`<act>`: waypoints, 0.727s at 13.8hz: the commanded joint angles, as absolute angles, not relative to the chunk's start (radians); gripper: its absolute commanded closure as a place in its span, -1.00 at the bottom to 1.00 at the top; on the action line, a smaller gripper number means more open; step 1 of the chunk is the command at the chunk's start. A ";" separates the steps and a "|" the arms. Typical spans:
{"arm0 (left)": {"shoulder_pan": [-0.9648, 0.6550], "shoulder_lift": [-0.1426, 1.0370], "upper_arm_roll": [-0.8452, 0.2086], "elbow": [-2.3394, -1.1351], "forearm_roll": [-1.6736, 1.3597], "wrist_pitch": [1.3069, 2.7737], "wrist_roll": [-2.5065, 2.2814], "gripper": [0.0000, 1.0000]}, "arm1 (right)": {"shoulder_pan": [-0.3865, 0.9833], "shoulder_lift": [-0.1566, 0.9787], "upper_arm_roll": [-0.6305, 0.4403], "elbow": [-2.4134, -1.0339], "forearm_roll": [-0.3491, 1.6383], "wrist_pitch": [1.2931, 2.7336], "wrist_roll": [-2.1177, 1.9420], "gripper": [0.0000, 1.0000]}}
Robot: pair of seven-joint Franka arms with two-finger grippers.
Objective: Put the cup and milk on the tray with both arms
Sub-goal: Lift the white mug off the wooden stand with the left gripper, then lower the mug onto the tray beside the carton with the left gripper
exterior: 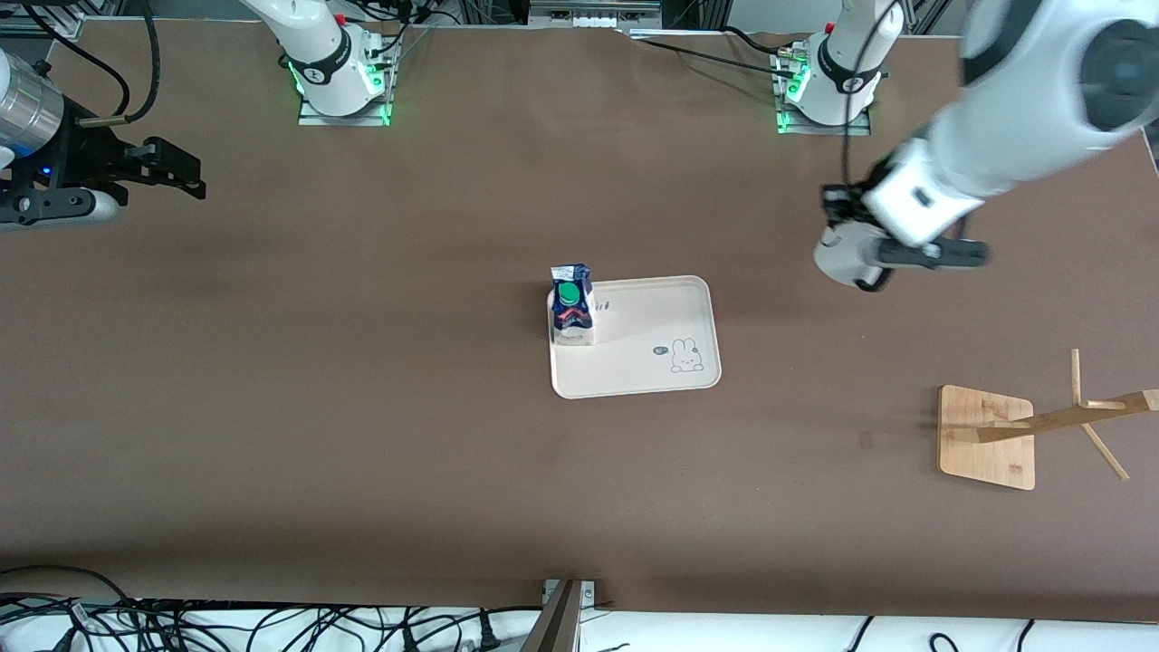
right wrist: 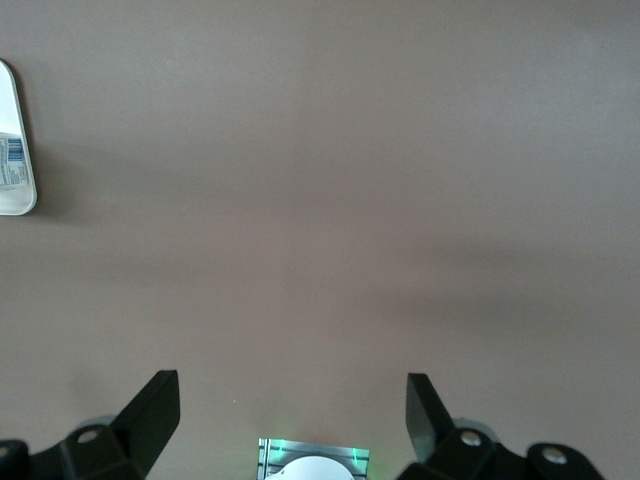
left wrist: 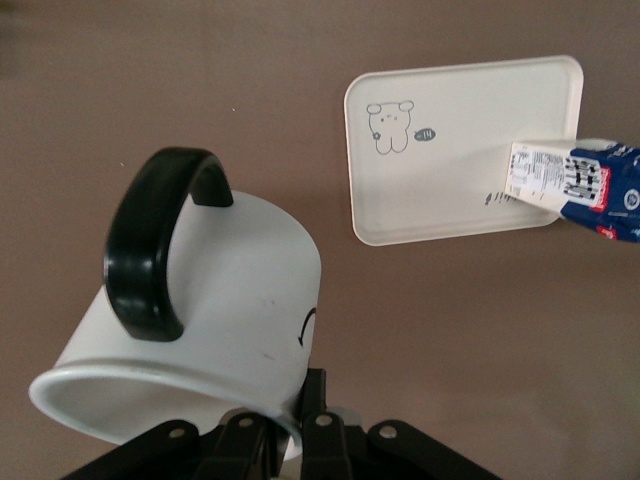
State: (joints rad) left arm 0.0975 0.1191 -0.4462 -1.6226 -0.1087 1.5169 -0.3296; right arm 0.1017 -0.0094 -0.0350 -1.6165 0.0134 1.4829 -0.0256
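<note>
The cream tray (exterior: 647, 317) lies flat at the table's middle. The blue and white milk carton (exterior: 572, 306) stands upright on the tray's corner toward the right arm's end. My left gripper (exterior: 867, 260) is shut on the rim of the white cup (exterior: 838, 258) and holds it tilted in the air over bare table, toward the left arm's end from the tray. In the left wrist view the cup (left wrist: 210, 320) shows its black handle, with the gripper (left wrist: 297, 415) at its rim, and the tray (left wrist: 450, 170) and milk (left wrist: 590, 185) farther off. My right gripper (exterior: 177, 172) is open and empty over the right arm's end of the table; it also shows in the right wrist view (right wrist: 292, 410).
A wooden rack (exterior: 987, 436) with slanted pegs stands toward the left arm's end, nearer to the front camera than the tray. The arm bases (exterior: 340, 77) stand along the edge farthest from the front camera. Cables lie past the edge nearest to it.
</note>
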 commanded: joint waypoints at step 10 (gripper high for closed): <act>-0.208 0.713 -0.410 -1.196 -0.060 1.555 -0.816 1.00 | 0.091 0.018 -0.006 -1.560 -0.040 1.490 -0.037 -1.00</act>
State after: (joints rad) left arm -0.1290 0.6440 -0.4407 -1.2872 -0.0903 1.5544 -0.7654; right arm 0.1011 0.0005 -0.0202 -1.5954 -0.0227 1.5036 -0.0256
